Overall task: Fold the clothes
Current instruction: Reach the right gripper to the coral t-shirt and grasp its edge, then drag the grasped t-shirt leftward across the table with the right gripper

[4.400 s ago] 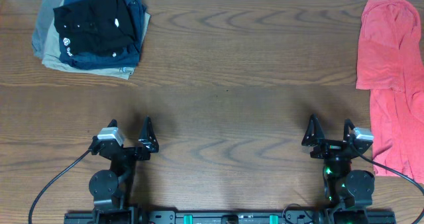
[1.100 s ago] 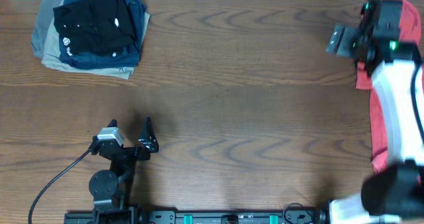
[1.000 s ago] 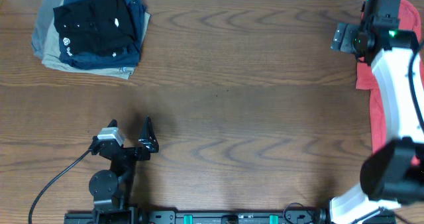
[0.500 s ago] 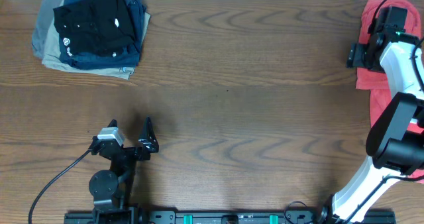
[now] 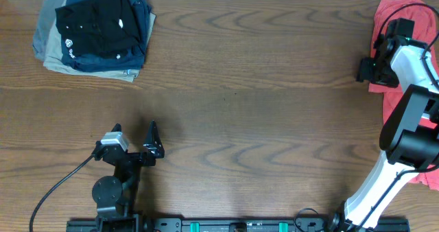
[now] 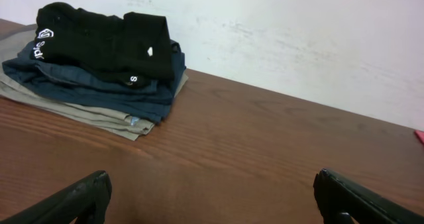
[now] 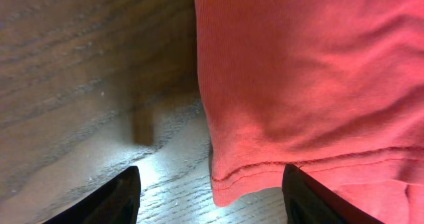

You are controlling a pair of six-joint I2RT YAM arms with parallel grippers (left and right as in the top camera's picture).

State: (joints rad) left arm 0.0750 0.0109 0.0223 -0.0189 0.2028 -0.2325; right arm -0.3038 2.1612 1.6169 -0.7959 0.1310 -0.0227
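Right claw (image 7: 211,194) hangs low over the T-shirt's (image 7: 298,71) hemmed corner. Its fingers are apart, one over bare wood and the other over cloth, with nothing pinched. The shirt lies rumpled at the bench's (image 5: 260,88) far right end. Left claw (image 5: 134,129) rests wide and empty near the front edge, well apart from the folded stack (image 5: 96,33) at the far left.

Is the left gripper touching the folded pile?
No, the left gripper stands open, with bare table between it and the pile.
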